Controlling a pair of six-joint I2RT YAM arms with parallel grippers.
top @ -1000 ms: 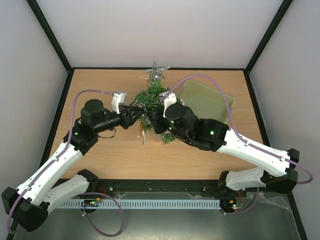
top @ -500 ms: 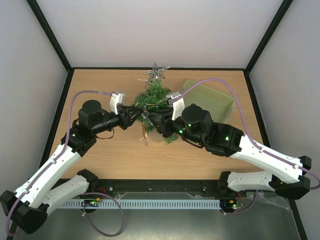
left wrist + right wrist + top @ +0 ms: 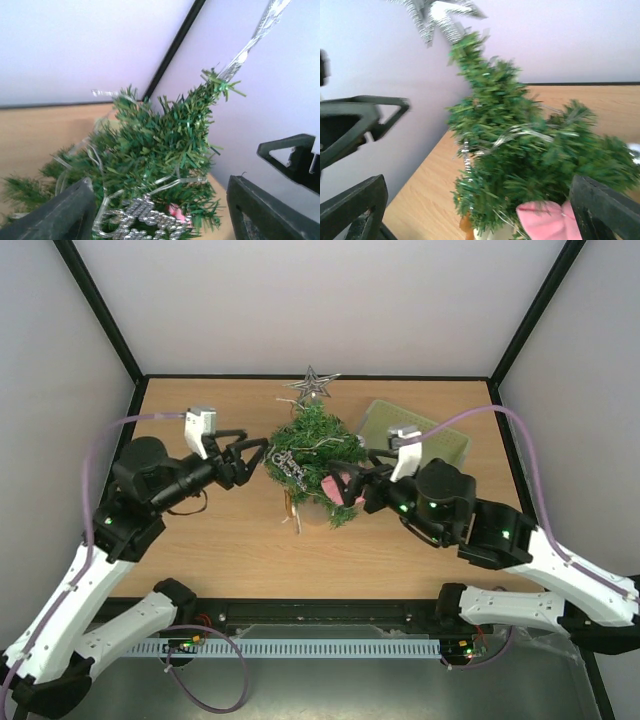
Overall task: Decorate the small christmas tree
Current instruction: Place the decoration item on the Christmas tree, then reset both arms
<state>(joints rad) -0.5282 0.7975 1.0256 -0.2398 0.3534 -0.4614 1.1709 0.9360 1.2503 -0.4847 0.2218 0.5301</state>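
Note:
The small christmas tree (image 3: 318,455) stands upright in a pale pot at the middle of the table, with a silver star (image 3: 313,383) on its tip. A glittery silver ornament (image 3: 285,462) hangs on its left side and a pink bow (image 3: 340,486) low on its right. My left gripper (image 3: 250,457) is open just left of the tree, holding nothing. On the other side, my right gripper (image 3: 358,480) is open beside the bow, also holding nothing. The left wrist view shows the tree (image 3: 160,145) and ornament (image 3: 145,217); the right wrist view shows the tree (image 3: 520,155) and bow (image 3: 547,220).
A pale green basket (image 3: 425,436) lies at the back right, behind the right arm. A thin silver strand (image 3: 520,134) runs through the branches. A small orange-brown piece (image 3: 291,508) hangs at the tree's lower left. Black frame edges and grey walls bound the table.
Both grippers have gone from nearly shut inside the branches to open and have drawn back, left one leftward, right one rightward. The silver ornament and pink bow now show on the tree.

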